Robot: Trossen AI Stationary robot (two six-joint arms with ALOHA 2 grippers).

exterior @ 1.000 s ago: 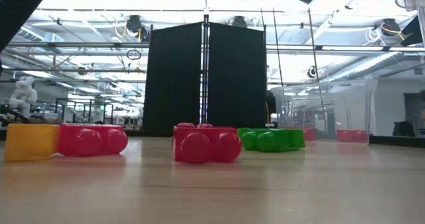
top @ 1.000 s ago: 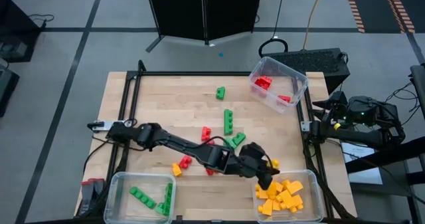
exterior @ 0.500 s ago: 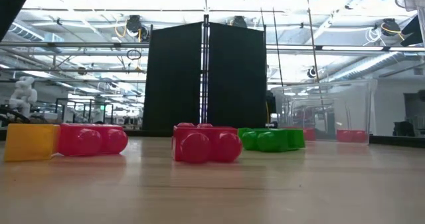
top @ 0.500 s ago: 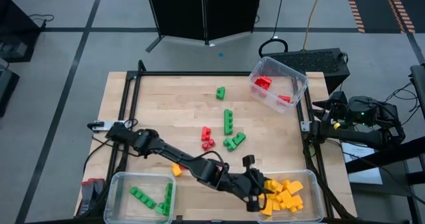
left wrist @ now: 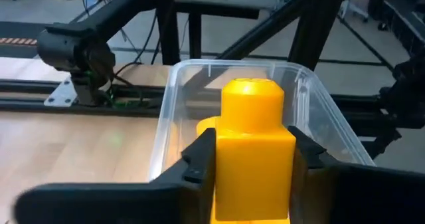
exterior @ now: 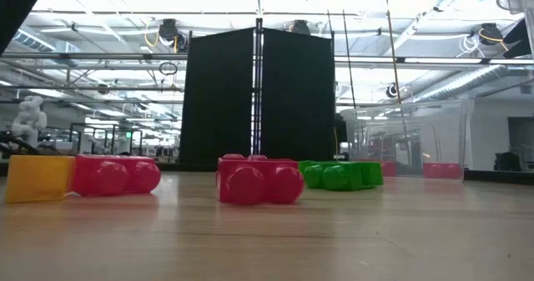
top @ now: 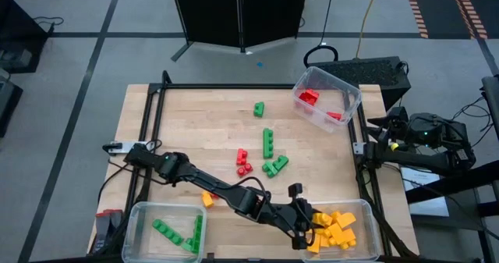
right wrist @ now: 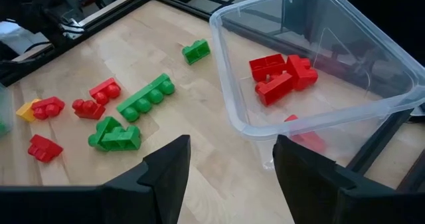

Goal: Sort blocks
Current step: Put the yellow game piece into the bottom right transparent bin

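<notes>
The left arm's jaws point(left wrist: 252, 164) are clamped on a yellow block point(left wrist: 255, 154), one finger on each flat side, stud pointing up. That grip keeps the block square and upright, so it should drop cleanly once the fingers part. From above, the jaws sit at the near edge of the yellow bin point(top: 366, 216), just over the heap of yellow blocks point(top: 335, 228) already inside. The position suits a release into the matching colour, which I judge to be the step in hand.

The other places, taken from the yellow bin: across the table's front edge stands the green bin point(top: 140, 216) with a few green blocks point(top: 165, 230). Toward the far corner on the same side as the yellow bin lies the red bin point(top: 349, 99), tipped at an angle, holding red blocks point(right wrist: 282, 74).

Loose blocks still wait on the table point(top: 195, 115) between the bins. They include a red pair point(top: 243, 160), green pieces point(top: 269, 144), a lone green block point(top: 259, 108) and a yellow block point(top: 207, 198) beside the arm.

The right arm's jaws point(right wrist: 229, 167) stand apart, parked off the table beyond the red bin.
</notes>
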